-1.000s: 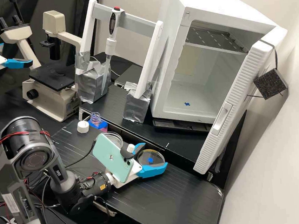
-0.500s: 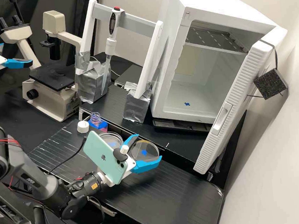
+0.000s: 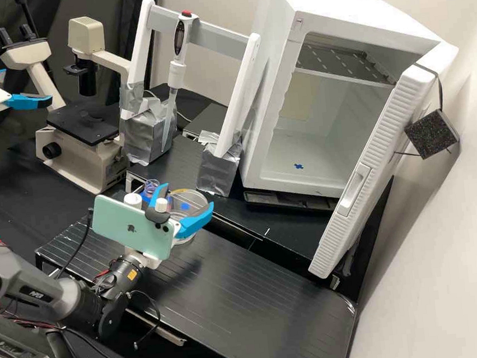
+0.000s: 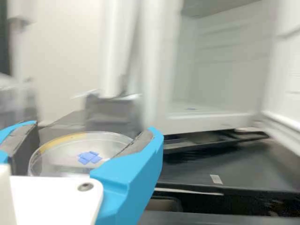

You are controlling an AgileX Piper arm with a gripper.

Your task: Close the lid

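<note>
Gripping the clear lid [image 3: 185, 206] between 2 blue fingers [image 3: 197, 222], the hand [image 3: 188, 197] held it nearly level near the dish [image 3: 184, 241] on the bench [image 3: 249, 290], apparently so it could settle squarely on top.

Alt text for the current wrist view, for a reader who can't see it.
A blue-fingered white gripper holds a clear round lid with blue patches and a yellow strip along its rim; beyond it, a white cabinet stands open.

Dark grey arm [image 3: 41, 293] outstretched, black wrist [image 3: 123, 277] at its end, blue jaws apart, gripping wide.
</note>
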